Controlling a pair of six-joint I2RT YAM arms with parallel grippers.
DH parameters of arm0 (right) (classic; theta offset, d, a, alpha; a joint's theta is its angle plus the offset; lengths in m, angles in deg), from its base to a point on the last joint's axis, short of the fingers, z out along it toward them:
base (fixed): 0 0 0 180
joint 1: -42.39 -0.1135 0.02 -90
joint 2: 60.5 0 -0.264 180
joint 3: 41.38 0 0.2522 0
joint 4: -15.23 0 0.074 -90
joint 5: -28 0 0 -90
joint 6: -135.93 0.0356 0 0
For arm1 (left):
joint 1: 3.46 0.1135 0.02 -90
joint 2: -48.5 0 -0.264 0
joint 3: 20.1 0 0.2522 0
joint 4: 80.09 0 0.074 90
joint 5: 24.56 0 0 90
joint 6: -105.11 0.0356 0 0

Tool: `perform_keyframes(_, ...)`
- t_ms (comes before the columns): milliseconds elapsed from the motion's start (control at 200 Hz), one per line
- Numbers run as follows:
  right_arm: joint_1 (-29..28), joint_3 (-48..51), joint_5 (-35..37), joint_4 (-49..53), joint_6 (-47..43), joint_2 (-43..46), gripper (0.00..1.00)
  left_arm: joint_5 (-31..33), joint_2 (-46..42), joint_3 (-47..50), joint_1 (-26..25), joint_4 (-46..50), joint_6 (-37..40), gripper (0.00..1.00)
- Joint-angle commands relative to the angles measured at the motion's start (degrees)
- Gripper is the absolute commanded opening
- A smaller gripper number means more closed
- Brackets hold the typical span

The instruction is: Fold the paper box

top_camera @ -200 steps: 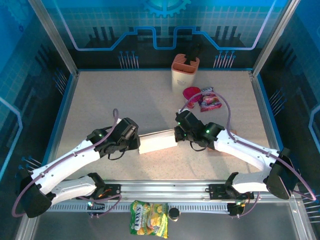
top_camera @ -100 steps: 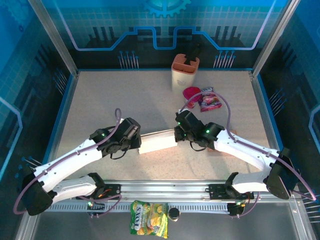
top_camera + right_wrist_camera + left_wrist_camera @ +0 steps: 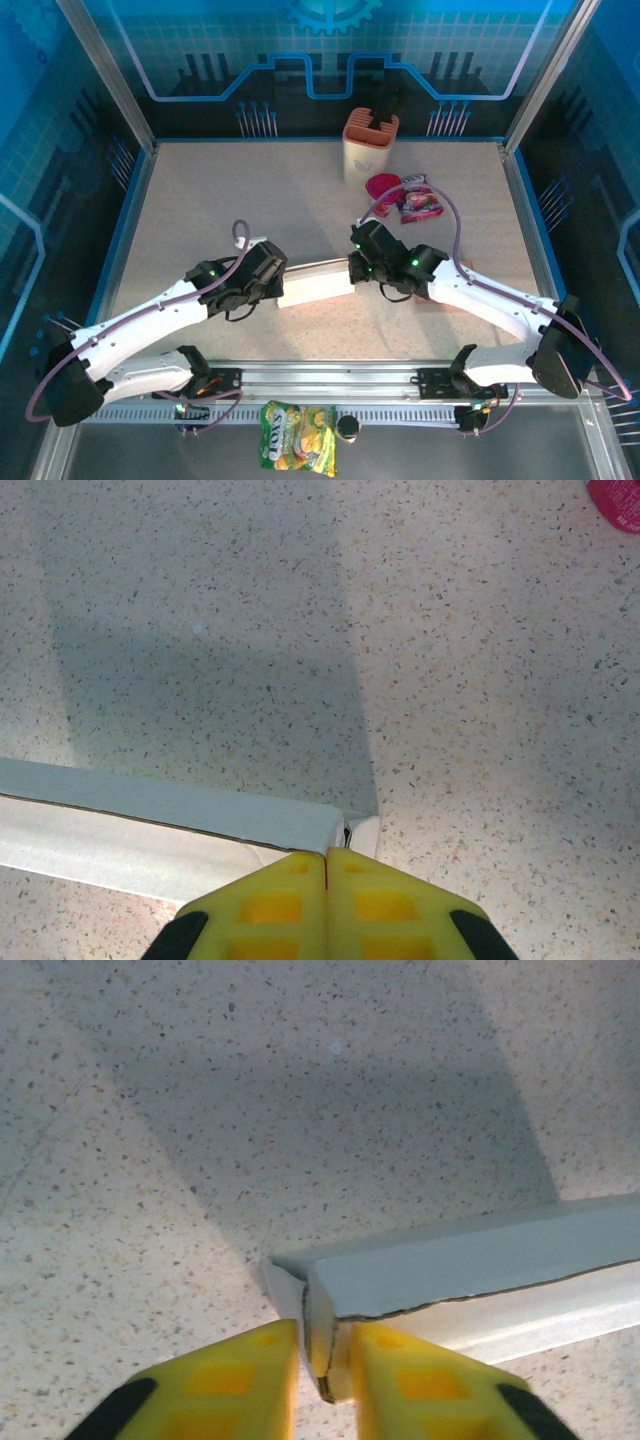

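Narrow at the left claw (image 3: 325, 1360), parted around an end corner of the paper box (image 3: 470, 1260), long folded body running off rightward from the tips over the table (image 3: 200, 1110). Pressed fully together at the right claw (image 3: 327, 865), box corner touching the fingertips, body stretching leftward; unclear whether any paper nipped.

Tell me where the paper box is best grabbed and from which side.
Grip the paper box by its short ends, coming in along its length from either side. It is long and flattened, and each end is a thin folded edge. The left pincer is slightly open at one end, and the right pincer is shut at the other.
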Motion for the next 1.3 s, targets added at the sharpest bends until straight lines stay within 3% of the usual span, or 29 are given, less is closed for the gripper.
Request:
perform_keyframes(0,-0.09,-0.72,-1.03,0.57,0.39,-0.59,0.00,0.66,-0.57,-1.15,-0.85,6.40,-0.48,0.31)
perform_keyframes(80,-0.09,-0.73,-1.02,0.57,0.42,-0.56,0.00,0.75,-1.43,-2.82,-1.05,7.76,-0.18,0.35)
perform_keyframes(300,-0.07,-0.71,-0.93,0.65,0.51,-0.62,0.00,0.19,-2.24,-4.74,-1.06,7.37,1.39,0.36)
perform_keyframes(690,-0.15,-0.73,-1.02,0.76,0.51,-0.59,0.00,2.38,1.37,-6.24,-0.99,7.91,2.83,0.17)
perform_keyframes(965,-0.14,-0.56,-1.06,0.67,0.53,-0.45,0.00,3.04,2.34,-6.25,-0.96,7.47,2.77,0.12)
perform_keyframes(1296,-0.15,-0.52,-1.02,0.66,0.46,-0.55,0.00,3.00,1.69,-7.23,-0.99,7.49,3.39,0.21)
